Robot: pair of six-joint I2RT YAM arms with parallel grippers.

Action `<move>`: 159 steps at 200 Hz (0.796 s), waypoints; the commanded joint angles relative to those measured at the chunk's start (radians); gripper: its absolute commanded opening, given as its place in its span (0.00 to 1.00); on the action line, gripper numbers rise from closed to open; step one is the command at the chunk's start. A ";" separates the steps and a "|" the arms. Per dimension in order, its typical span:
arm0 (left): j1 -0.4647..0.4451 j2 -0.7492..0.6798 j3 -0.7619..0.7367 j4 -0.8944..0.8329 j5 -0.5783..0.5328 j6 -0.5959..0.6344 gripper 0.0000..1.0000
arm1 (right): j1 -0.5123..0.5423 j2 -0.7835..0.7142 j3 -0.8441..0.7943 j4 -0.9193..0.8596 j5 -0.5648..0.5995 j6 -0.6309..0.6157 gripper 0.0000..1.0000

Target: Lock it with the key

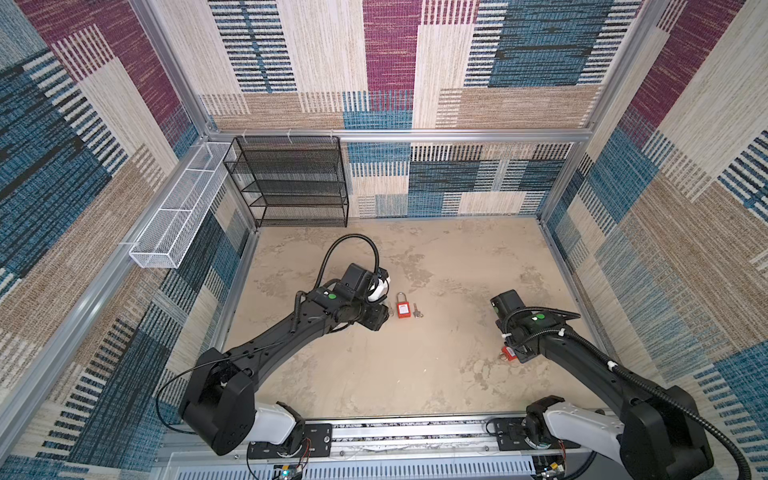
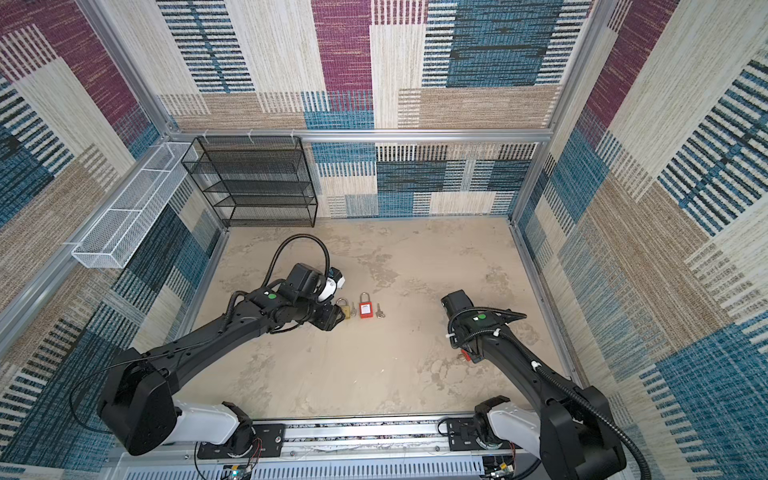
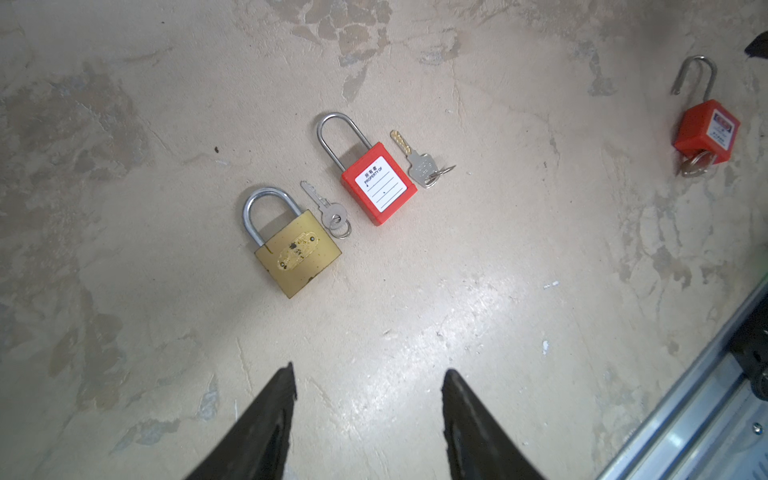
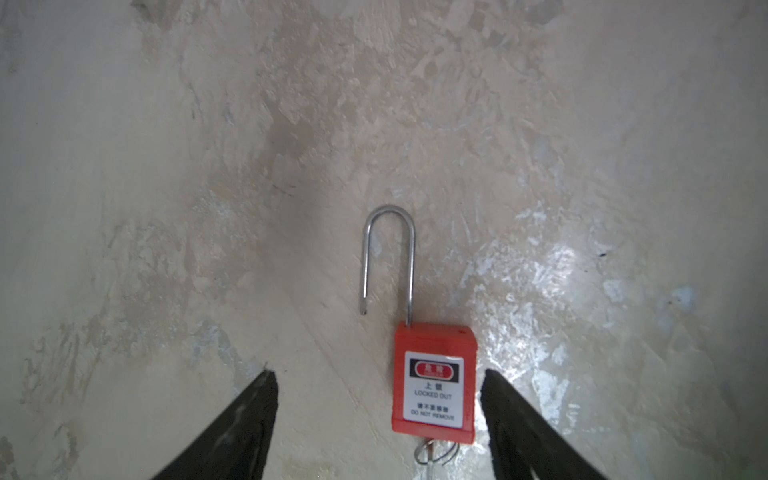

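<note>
Open-shackled red safety padlock (image 4: 433, 382), key (image 4: 432, 457) at its base, is lying untouched between the spread fingers (image 4: 232, 424) of the right hand (image 4: 379, 373); left hand (image 3: 370, 369) is hovering open.

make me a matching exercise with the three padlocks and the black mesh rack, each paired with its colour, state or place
Things
1. brass padlock
2. PROPERTY OF padlock
3. LOCKED OUT padlock
4. black mesh rack

Descriptions
A. red body, shackle open
B. stands against the back wall
C. gold body, shackle shut
D. red body, shackle shut

Pairs: 1-C, 2-D, 3-A, 4-B
</note>
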 commanded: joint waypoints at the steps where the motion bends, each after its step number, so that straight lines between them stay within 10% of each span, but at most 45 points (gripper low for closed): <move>1: -0.001 0.002 0.013 0.004 0.021 -0.017 0.58 | 0.000 -0.017 -0.044 0.035 -0.048 0.018 0.79; 159: -0.001 0.006 0.015 0.005 0.030 -0.034 0.56 | -0.001 0.096 -0.100 0.200 -0.139 -0.135 0.79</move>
